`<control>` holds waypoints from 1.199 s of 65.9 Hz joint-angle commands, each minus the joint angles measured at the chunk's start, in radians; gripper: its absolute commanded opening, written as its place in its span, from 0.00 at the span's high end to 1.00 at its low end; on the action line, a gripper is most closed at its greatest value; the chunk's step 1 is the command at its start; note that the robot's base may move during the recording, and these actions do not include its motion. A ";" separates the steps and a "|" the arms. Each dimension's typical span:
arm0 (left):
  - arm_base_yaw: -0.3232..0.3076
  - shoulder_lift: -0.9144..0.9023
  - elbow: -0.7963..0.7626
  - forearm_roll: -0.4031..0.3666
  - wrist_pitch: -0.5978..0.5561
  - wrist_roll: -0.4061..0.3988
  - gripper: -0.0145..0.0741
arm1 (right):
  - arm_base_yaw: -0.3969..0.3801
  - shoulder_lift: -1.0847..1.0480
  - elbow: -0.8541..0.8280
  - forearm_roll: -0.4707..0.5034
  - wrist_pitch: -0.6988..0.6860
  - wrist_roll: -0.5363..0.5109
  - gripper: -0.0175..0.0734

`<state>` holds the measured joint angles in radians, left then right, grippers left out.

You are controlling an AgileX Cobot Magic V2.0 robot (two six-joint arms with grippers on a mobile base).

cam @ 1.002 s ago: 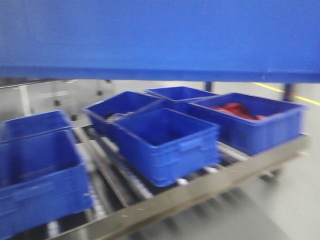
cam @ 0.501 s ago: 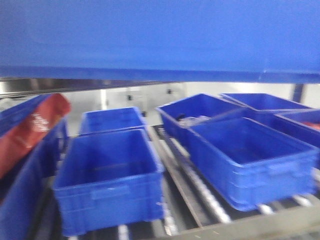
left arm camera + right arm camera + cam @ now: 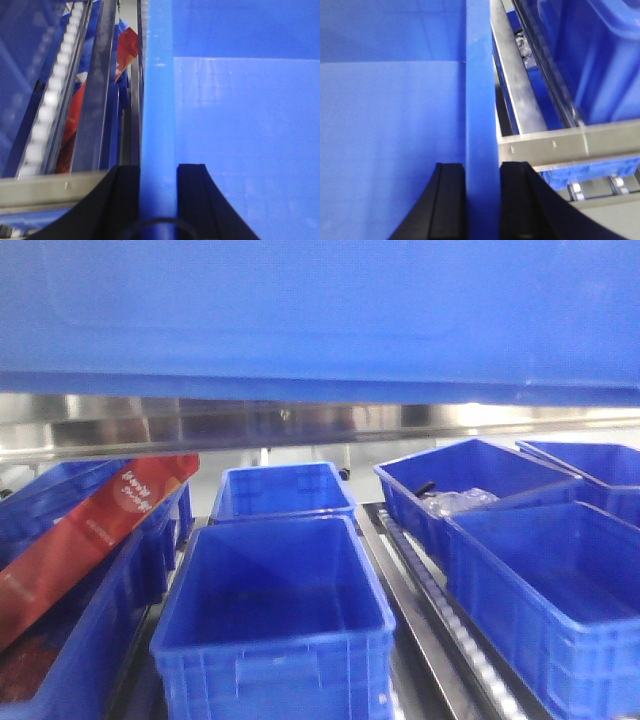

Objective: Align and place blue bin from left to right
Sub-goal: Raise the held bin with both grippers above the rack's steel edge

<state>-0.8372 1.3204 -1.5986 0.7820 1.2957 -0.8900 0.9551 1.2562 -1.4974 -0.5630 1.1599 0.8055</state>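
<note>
The blue bin (image 3: 320, 310) is held up close to the front camera, and its smooth side wall fills the top third of that view. In the left wrist view my left gripper (image 3: 158, 172) is shut on the bin's left rim (image 3: 157, 100), one black finger on each side of the wall. In the right wrist view my right gripper (image 3: 483, 172) is shut the same way on the right rim (image 3: 481, 100). The bin's inside (image 3: 245, 125) looks bare where it shows.
Below the held bin, smaller blue bins stand on a roller rack: one at near centre (image 3: 275, 610), one behind it (image 3: 283, 490), others to the right (image 3: 560, 590) (image 3: 470, 480). A red package (image 3: 100, 530) leans in the left bin. A steel rail (image 3: 300, 425) runs behind.
The front view has swung left along the rack: the bins have slid rightward in view and the red package has come further into view. The held bin stays across the top.
</note>
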 commanded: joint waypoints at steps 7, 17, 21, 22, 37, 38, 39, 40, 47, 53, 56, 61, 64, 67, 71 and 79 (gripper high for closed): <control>-0.018 -0.007 -0.008 0.031 -0.087 -0.004 0.96 | 0.006 -0.011 -0.008 -0.012 -0.099 0.005 0.89; -0.018 -0.007 -0.008 0.031 -0.087 -0.004 0.96 | 0.006 -0.011 -0.008 -0.012 -0.099 0.005 0.89; -0.018 -0.007 -0.008 0.033 -0.087 -0.004 0.96 | 0.006 -0.011 -0.008 -0.012 -0.099 0.005 0.89; -0.018 -0.007 -0.008 0.033 -0.087 -0.004 0.96 | 0.006 -0.011 -0.008 -0.012 -0.099 0.005 0.89; -0.018 -0.007 -0.008 0.033 -0.087 -0.004 0.96 | 0.006 -0.011 -0.008 -0.012 -0.099 0.005 0.89; -0.018 -0.007 -0.008 0.033 -0.087 -0.004 0.96 | 0.006 -0.011 -0.008 -0.012 -0.099 0.005 0.89; -0.018 -0.007 -0.008 0.033 -0.087 -0.004 0.96 | 0.006 -0.011 -0.008 -0.012 -0.099 0.005 0.89; -0.018 -0.007 -0.008 0.033 -0.087 -0.004 0.96 | 0.006 -0.011 -0.008 -0.012 -0.099 0.005 0.89; -0.018 -0.007 -0.008 0.033 -0.087 -0.004 0.96 | 0.006 -0.011 -0.008 -0.012 -0.099 0.005 0.89; -0.018 -0.007 -0.008 0.033 -0.087 -0.004 0.96 | 0.006 -0.011 -0.008 -0.012 -0.099 0.005 0.89; -0.018 -0.007 -0.008 0.033 -0.087 -0.004 0.96 | 0.006 -0.011 -0.008 -0.012 -0.099 0.005 0.89; -0.018 -0.007 -0.008 0.033 -0.087 -0.004 0.96 | 0.006 -0.011 -0.008 -0.012 -0.099 0.005 0.89; -0.018 -0.007 -0.008 0.033 -0.087 -0.004 0.96 | 0.006 -0.011 -0.008 -0.012 -0.099 0.005 0.89; -0.018 -0.007 -0.008 0.033 -0.087 -0.004 0.96 | 0.006 -0.011 -0.008 -0.012 -0.099 0.005 0.89; -0.018 -0.007 -0.008 0.033 -0.087 -0.004 0.96 | 0.006 -0.011 -0.008 -0.012 -0.099 0.005 0.89; -0.018 -0.007 -0.008 0.033 -0.087 -0.004 0.96 | 0.006 -0.011 -0.008 -0.012 -0.099 0.005 0.89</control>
<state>-0.8372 1.3204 -1.5986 0.7843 1.2957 -0.8900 0.9551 1.2562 -1.4974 -0.5630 1.1599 0.8072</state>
